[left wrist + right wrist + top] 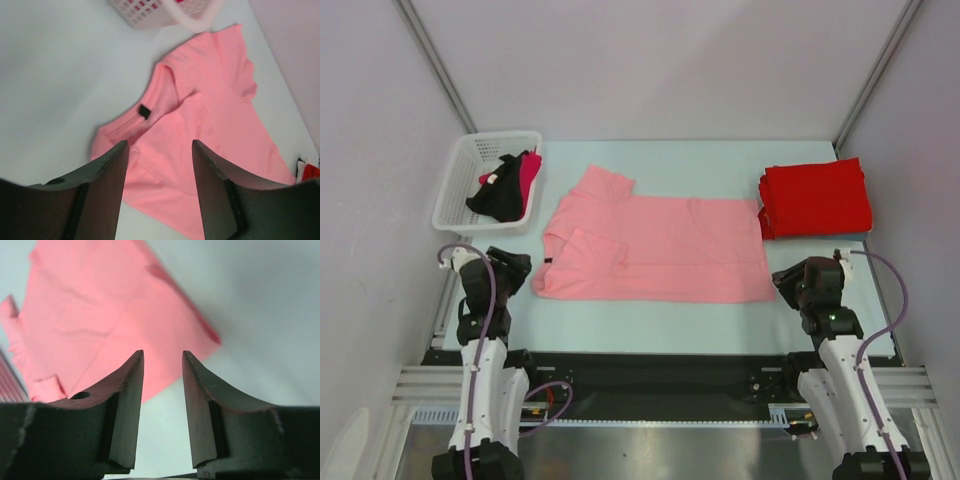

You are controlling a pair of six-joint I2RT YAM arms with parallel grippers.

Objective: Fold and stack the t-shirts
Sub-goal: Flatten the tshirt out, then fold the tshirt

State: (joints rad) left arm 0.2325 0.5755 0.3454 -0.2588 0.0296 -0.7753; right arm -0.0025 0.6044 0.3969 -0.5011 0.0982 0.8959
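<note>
The salmon pink t-shirt point(655, 250) lies flat mid-table, the left gripper point(160, 150) and right gripper point(162, 362) hovering spread and empty at its near-left and near-right corners (poised, I'd guess, for folding), while folded red t-shirts point(817, 197) sit stacked far right.

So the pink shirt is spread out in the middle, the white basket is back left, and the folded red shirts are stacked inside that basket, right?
Not quite: the top external view shows the folded red shirts stacked on the table at back right, outside the white basket. The pink shirt is spread in the middle, the basket back left.
</note>
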